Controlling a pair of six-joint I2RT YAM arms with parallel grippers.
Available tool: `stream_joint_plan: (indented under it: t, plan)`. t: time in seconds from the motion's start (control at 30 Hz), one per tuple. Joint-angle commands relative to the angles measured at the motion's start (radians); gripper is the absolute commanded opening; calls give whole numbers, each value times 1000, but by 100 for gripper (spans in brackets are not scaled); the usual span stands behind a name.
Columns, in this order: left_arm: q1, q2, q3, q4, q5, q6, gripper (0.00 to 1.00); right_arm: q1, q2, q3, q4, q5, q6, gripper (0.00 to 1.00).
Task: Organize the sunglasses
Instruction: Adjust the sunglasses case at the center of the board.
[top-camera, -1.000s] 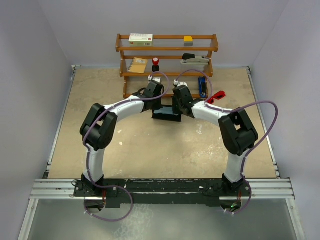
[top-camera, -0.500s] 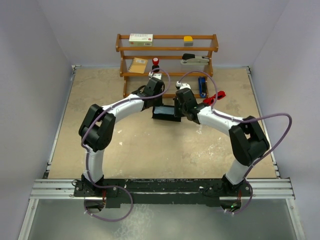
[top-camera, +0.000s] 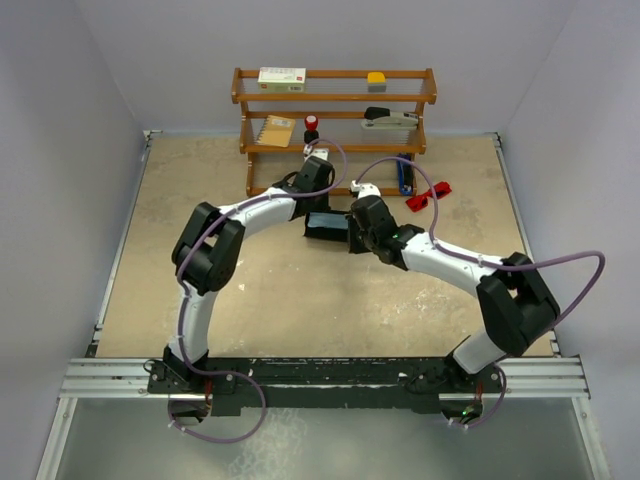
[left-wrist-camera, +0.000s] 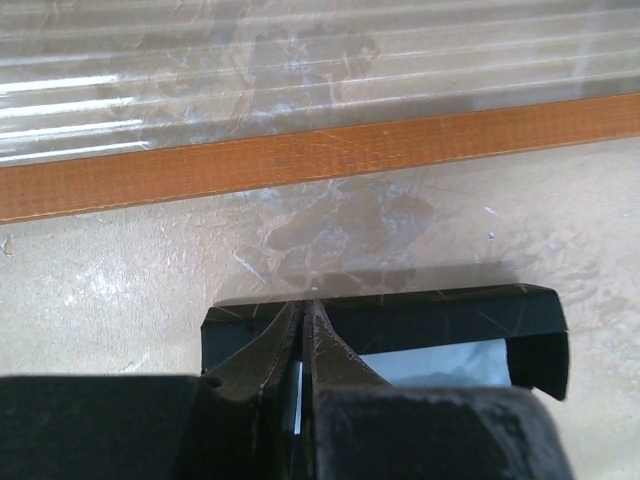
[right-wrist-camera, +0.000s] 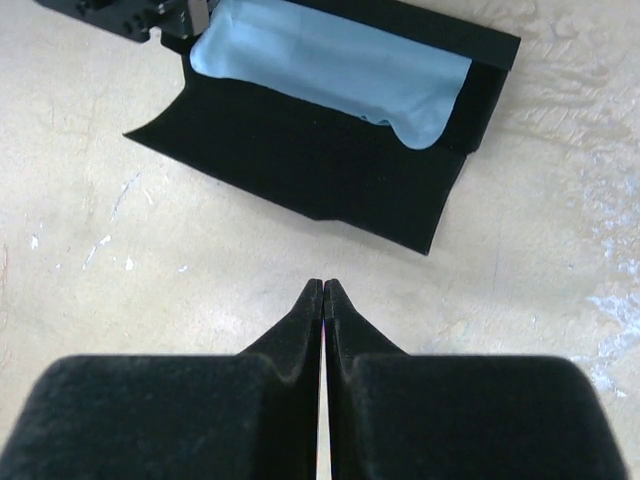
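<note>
The red sunglasses lie on the table to the right of the shelf, apart from both grippers. A black oblong case lies open in front of the shelf, with a light blue cloth inside it. My left gripper is shut on the case's far edge; in the left wrist view its tips pinch the black wall next to the cloth. My right gripper is shut and empty, just short of the case's open flap in the right wrist view.
The wooden shelf stands at the back with a white box, a yellow item, a stapler, a notebook and a small red-capped bottle. A blue item lies by its foot. The shelf's bottom rail is close ahead of my left gripper.
My right gripper has drawn back from the case toward the near side, and its elbow has swung out to the right. My left gripper stays at the case by the shelf.
</note>
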Motion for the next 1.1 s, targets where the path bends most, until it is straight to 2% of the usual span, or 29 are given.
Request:
stream_joint_plan:
  t: [0.0, 0.4, 1.07]
  plan:
    - [7, 31, 53, 61, -34, 26, 0, 5, -70, -33, 0, 16, 27, 0]
    - [9, 72, 40, 64, -47, 42, 0, 6, -121, -90, -22, 26, 30, 0]
    - [-49, -173, -254, 76, -77, -11, 0, 7, -99, -92, 2, 37, 38, 0]
